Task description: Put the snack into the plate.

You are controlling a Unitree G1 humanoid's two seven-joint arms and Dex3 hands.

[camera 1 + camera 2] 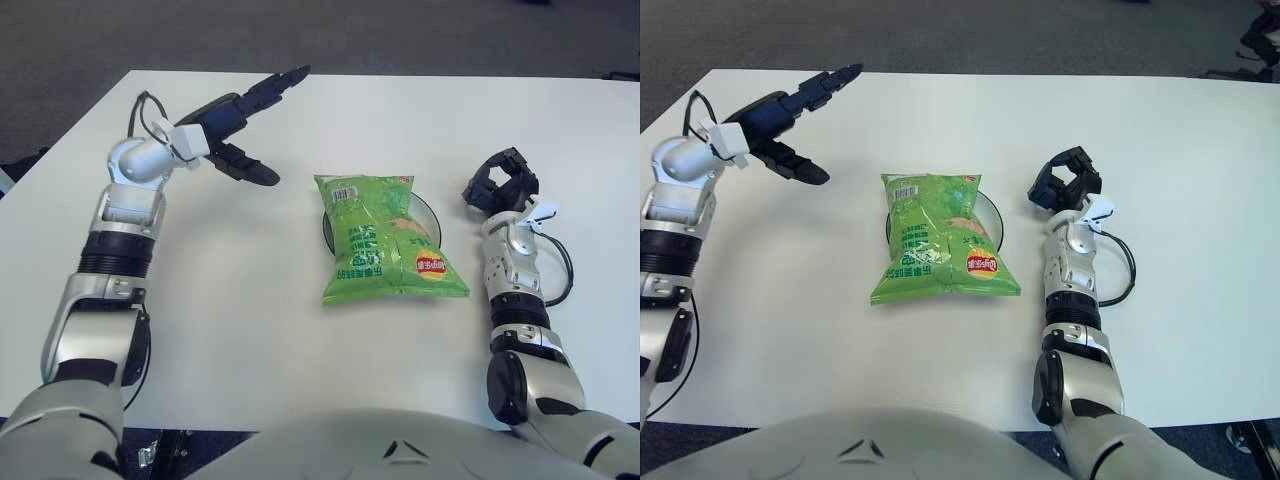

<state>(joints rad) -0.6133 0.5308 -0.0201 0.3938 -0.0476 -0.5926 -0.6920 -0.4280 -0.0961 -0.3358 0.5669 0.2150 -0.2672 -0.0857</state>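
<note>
**Snack bag lies across the plate as left hand hangs empty to one side**

A green snack bag [385, 238] lies flat over a dark-rimmed plate [431, 212] near the middle of the white worktop [250, 300], its long axis running away from the robot and its near end hanging past the rim. The left hand [243, 127] is above the worktop to the bag's left and a little farther back, fingers spread wide and holding nothing. The right hand [501, 184] shows just to the right of the plate, fingers curled on nothing, and looks the nearer of the two. The task appears all but finished. The right eye view shows more of the plate's right rim; the left eye view shows the left forearm more fully
</note>
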